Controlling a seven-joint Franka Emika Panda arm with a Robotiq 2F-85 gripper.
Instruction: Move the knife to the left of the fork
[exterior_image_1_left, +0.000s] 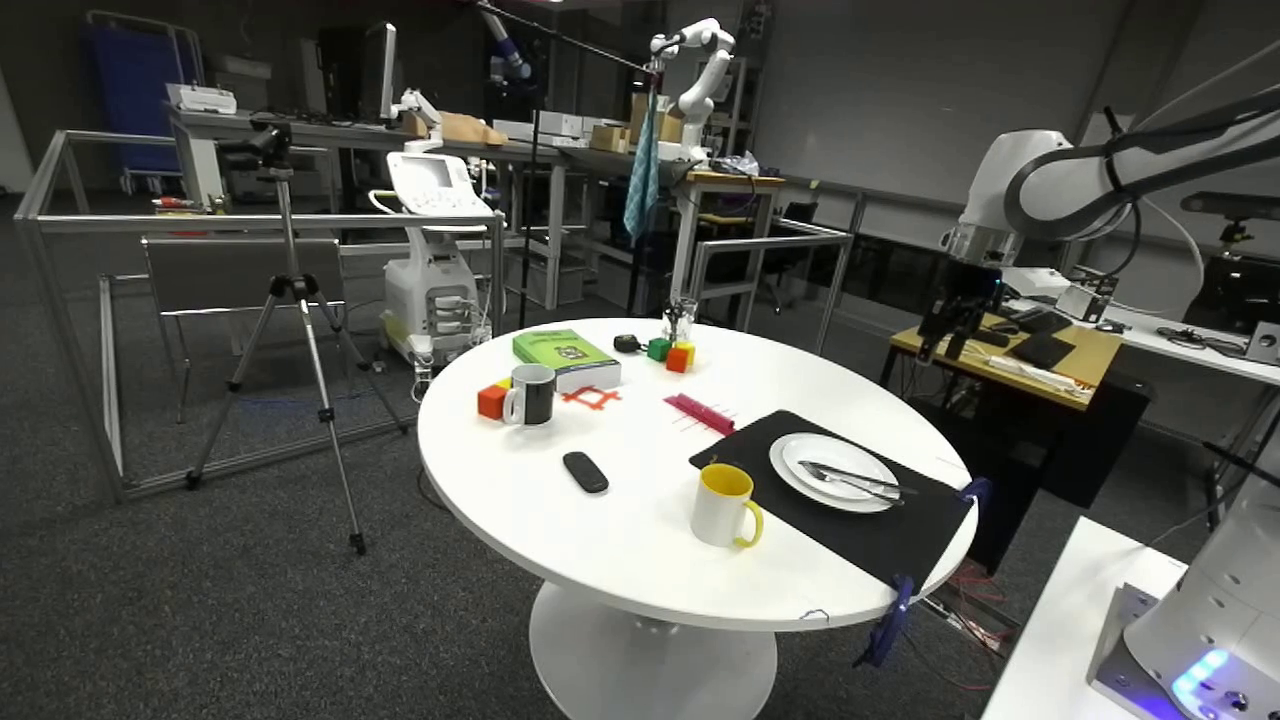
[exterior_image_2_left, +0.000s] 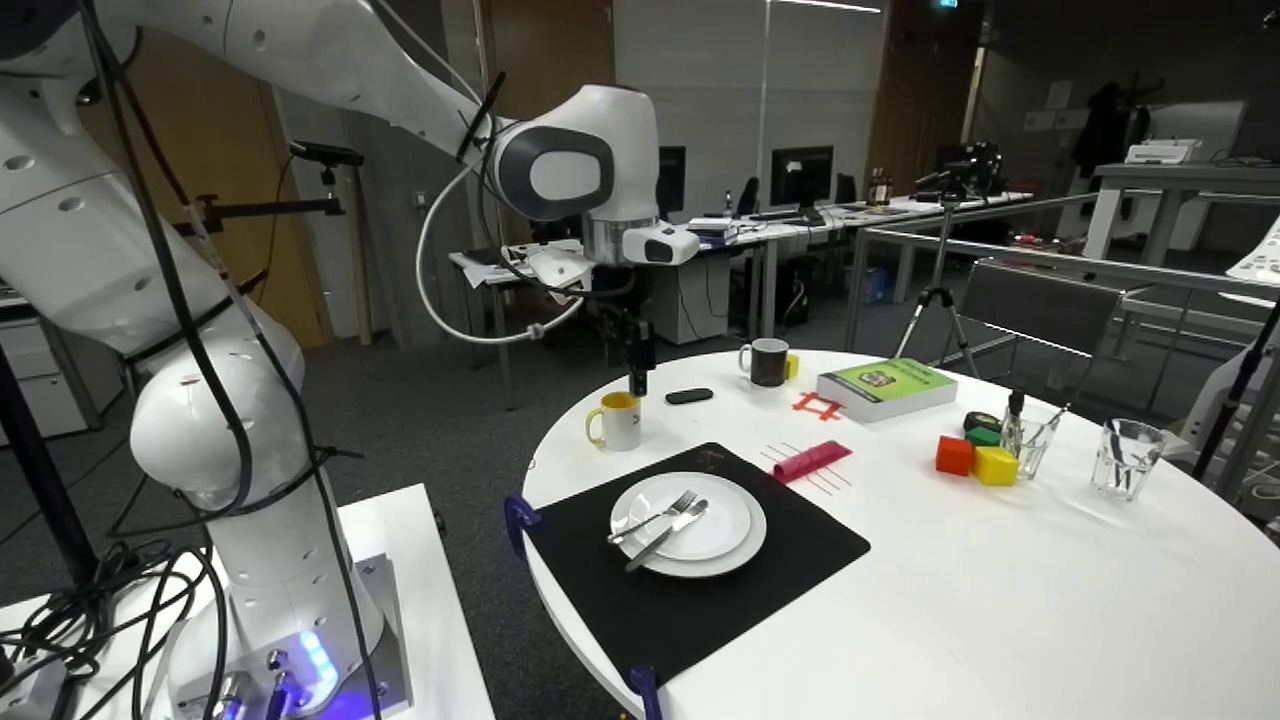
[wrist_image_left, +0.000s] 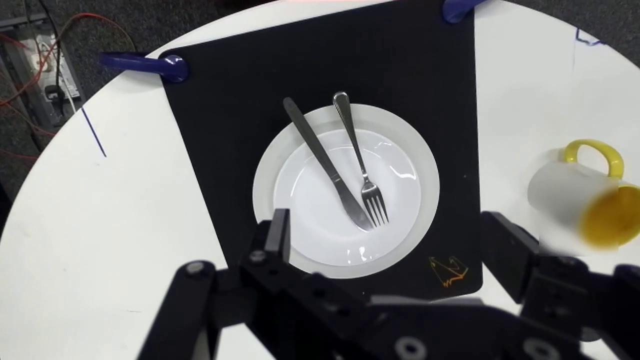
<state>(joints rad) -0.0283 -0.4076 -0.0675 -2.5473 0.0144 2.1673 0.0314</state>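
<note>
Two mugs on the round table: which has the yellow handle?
The white mug with the yellow inside, beside the black placemat; the dark mug, by the green book, has a pale handle.

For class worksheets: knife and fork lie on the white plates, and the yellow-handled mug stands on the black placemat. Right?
Not the yellow-handled mug: it stands on the white table, beside the black placemat, as both exterior views show. Knife and fork lie as stated.

White, rounded arm (exterior_image_2_left: 340, 60) with dark-grey trim (exterior_image_2_left: 513, 175); black cables (exterior_image_2_left: 245, 460) strapped along it; a base (exterior_image_2_left: 270, 590) glowing blue; the gripper (wrist_image_left: 385, 230) — black, with silvery screws (wrist_image_left: 195, 268).
</note>
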